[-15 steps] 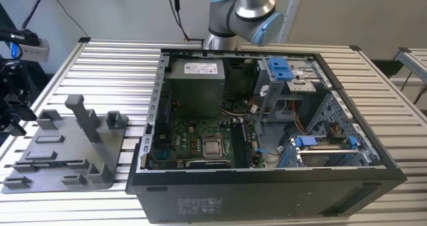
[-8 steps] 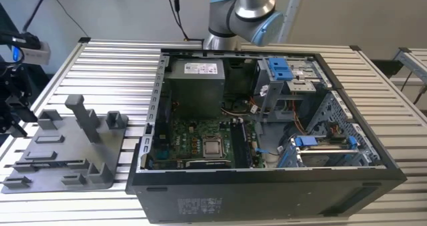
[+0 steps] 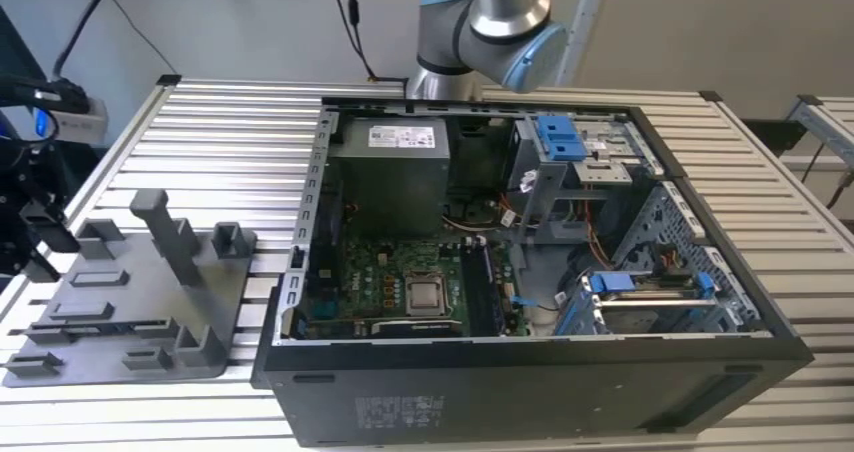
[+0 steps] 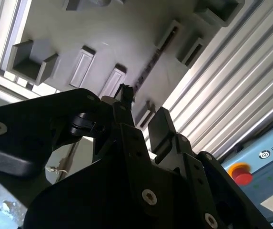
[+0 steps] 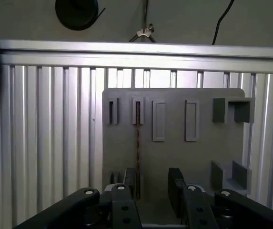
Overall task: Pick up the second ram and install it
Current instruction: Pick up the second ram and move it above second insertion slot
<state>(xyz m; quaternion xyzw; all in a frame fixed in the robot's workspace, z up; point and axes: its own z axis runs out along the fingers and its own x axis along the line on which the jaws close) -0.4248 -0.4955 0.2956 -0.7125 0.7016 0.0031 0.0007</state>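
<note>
While the tool (image 5: 152, 177) hangs open and empty, we should centre it squarely astride the second ram (image 5: 137, 143).

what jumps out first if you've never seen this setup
The open computer case dominates the middle of the exterior view, its motherboard laid bare, with a grey tray beside it at that view's left. In the first wrist view the second ram, a thin dark stick, stands on edge in one of the tray's slots. The open gripper is at its near end, with one finger close beside the stick.
</note>
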